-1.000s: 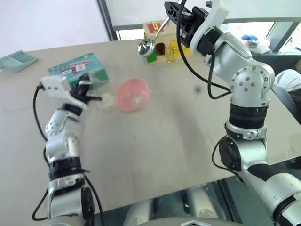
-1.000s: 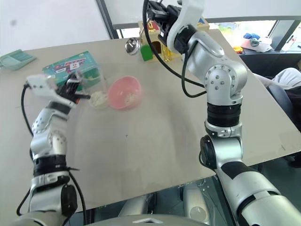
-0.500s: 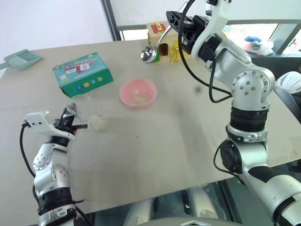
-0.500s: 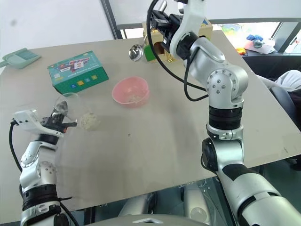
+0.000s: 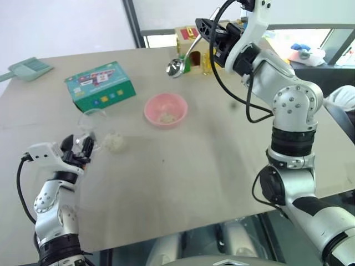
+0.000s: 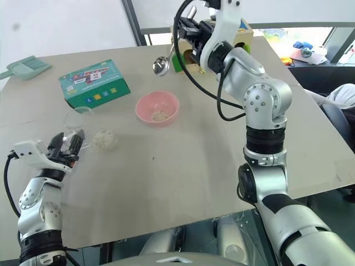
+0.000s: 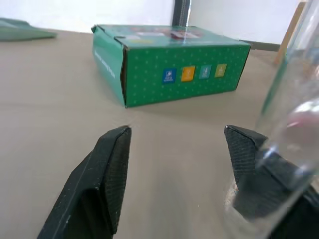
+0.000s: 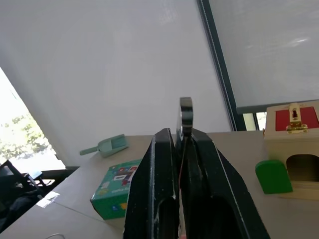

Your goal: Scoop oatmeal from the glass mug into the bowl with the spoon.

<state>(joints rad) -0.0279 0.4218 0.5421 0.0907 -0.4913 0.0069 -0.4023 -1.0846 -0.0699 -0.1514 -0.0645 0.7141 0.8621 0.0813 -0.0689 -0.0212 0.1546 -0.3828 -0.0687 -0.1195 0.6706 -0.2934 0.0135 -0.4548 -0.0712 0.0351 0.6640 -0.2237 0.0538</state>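
Right gripper [image 6: 187, 27] is clamped on the spoon [image 6: 165, 60] handle, held high over the table's far edge — the long axis slants down and toward the robot's left, with the spoon's oval bowl as the low end. The glass mug [image 6: 77, 123] stands well apart from it, near the table's front-left, just beside the left gripper [image 6: 65, 146], whose jaws stand apart with nothing between them. Oatmeal [image 6: 104, 138] shows as a pale clump at the mug's right side. The pink bowl [image 6: 157, 108] sits between mug and spoon and already has a few flakes. The left arm is nearer the mug, but the spoon has the long reach — down and leftward, past the bowl.
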